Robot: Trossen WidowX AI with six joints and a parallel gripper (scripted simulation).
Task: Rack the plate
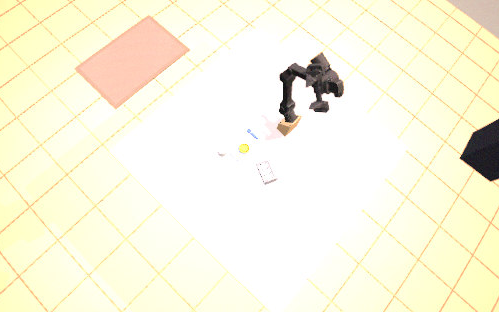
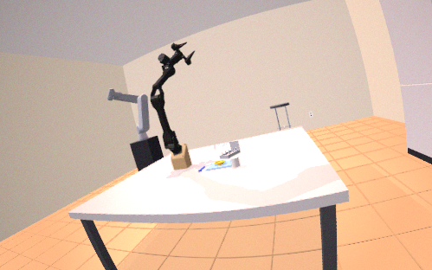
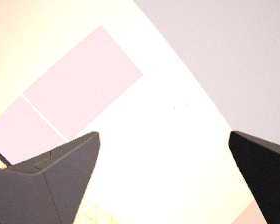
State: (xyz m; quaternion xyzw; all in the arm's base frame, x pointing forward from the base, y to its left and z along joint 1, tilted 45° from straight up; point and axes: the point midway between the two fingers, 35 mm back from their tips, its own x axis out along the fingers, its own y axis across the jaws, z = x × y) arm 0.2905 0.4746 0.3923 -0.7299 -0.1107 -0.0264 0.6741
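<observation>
My gripper (image 1: 332, 100) (image 2: 190, 48) (image 3: 164, 138) is open and empty, raised high above the table and well away from the rack. The small grey dish rack (image 1: 270, 181) (image 2: 229, 154) stands on the table, with rails that are hard to make out. No plate shows clearly. A pale shape shows at the rack in the exterior view, but I cannot tell whether it is the plate. A small round yellow thing (image 1: 243, 148) (image 2: 220, 163) lies on a light blue mat (image 2: 212, 167); it is too small to identify. The wrist view shows neither rack nor plate.
A white cup (image 1: 222, 153) (image 2: 235, 162) stands beside the mat. A small blue tool (image 1: 252, 134) (image 2: 202, 169) lies between the mat and the arm's wooden base block (image 1: 289, 127) (image 2: 181, 157). A second, grey arm (image 2: 143, 113) stands on a black pedestal behind the table.
</observation>
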